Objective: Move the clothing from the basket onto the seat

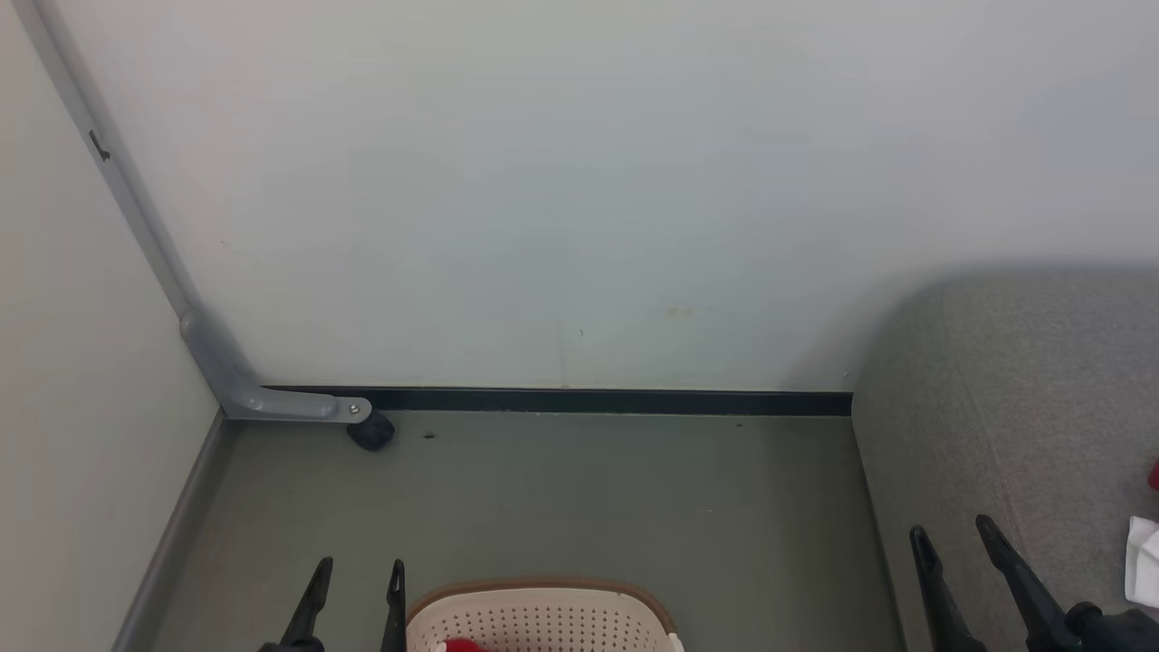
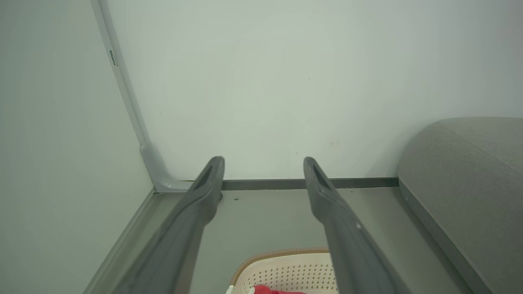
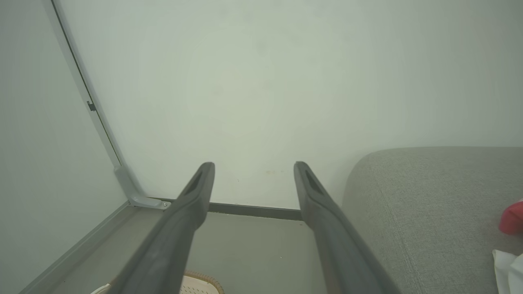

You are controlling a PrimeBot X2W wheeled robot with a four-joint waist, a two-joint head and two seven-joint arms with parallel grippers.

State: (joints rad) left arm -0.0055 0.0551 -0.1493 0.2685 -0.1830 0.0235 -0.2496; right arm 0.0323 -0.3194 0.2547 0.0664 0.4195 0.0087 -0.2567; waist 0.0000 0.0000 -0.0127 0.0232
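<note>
Currently both grippers are idling with nothing in them. Left gripper (image 1: 359, 580) is hanging with its 2 fingers spread apart, just left of the basket (image 1: 543, 620), tips pointing toward the wall (image 1: 579, 181). Right gripper (image 1: 953, 536) is doing the same, fingers wide apart, lining up over the sofa (image 1: 1014, 407) near its left edge in the head view.

Basket is standing on the floor (image 1: 589, 498) between the 2 arms. My read: it is parked there so either arm can dip in and swing right to the sofa.

Red garment (image 1: 462, 646) is poking up inside the basket, lower than and right of the left fingertips, not touching them. 2 pieces are lying on the sofa cushion: a white cloth (image 1: 1145, 561) and a red piece (image 1: 1155, 475), both right of the right gripper and apart from it.

Judging the task as partway. Next grab is likely needing a pull back and down, since the basket load is sitting nearer the robot than the fingertips.
</note>
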